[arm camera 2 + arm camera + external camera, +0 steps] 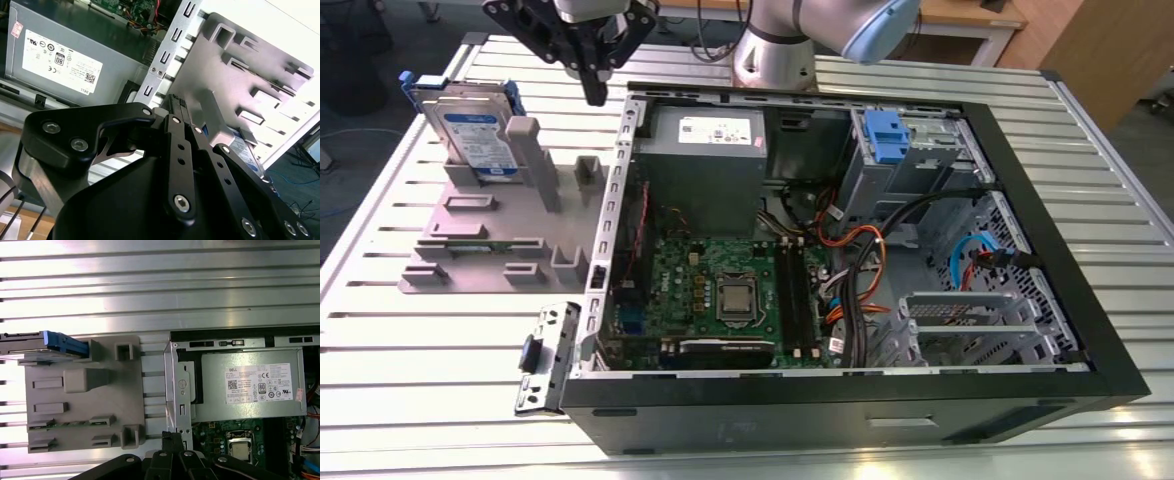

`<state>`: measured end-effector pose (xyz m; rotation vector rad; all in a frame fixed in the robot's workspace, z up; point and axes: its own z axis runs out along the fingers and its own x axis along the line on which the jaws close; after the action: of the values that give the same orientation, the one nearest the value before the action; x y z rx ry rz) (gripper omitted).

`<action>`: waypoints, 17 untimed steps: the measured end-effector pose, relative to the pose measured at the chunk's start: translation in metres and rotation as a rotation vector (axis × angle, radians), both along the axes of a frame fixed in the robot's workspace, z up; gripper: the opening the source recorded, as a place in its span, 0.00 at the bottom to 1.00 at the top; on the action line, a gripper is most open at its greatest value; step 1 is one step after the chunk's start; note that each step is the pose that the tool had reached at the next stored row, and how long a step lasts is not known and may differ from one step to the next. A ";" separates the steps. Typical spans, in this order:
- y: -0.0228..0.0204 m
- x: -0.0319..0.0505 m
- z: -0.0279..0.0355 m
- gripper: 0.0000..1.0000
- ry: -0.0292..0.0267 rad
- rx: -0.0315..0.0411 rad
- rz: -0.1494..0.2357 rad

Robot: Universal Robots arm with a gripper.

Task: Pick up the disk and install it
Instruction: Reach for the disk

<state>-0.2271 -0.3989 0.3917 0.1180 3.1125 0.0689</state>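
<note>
You're at the pick-up step: your gripper [596, 93] hangs empty, fingers together, just beside the grey rack [467, 215] where the disk [471, 135] stands upright, so grasping needs them spread.

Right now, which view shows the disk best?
The exterior view: the disk stands upright in the grey holder, label showing. The first wrist view shows the disk edge-on; the second wrist view, one corner.

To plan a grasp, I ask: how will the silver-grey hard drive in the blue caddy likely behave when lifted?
The silver-grey hard drive in its blue plastic caddy looks like rigid metal: probably stiff and heavy for its size. Standing on edge in the grey holder, it may bind or tip if pulled sideways.
</note>
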 end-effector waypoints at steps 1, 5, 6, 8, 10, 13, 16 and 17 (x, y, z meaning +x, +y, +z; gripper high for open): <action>0.0000 -0.0004 0.0000 0.10 0.0000 0.0000 0.000; 0.0000 -0.0018 0.0000 0.10 0.0000 0.0000 0.000; 0.0000 -0.0023 0.0000 0.10 0.0000 -0.0001 0.000; 0.0000 -0.0030 0.0000 0.10 0.0000 0.0000 0.000; 0.0000 -0.0038 0.0000 0.10 0.0000 0.0000 0.000; 0.0000 -0.0049 0.0000 0.10 0.0000 0.0000 0.000; 0.0000 -0.0060 -0.0001 0.10 0.0000 0.0000 0.000; 0.0000 -0.0064 -0.0001 0.10 0.0000 0.0000 0.000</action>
<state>-0.2334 -0.3989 0.3916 0.1180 3.1124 0.0688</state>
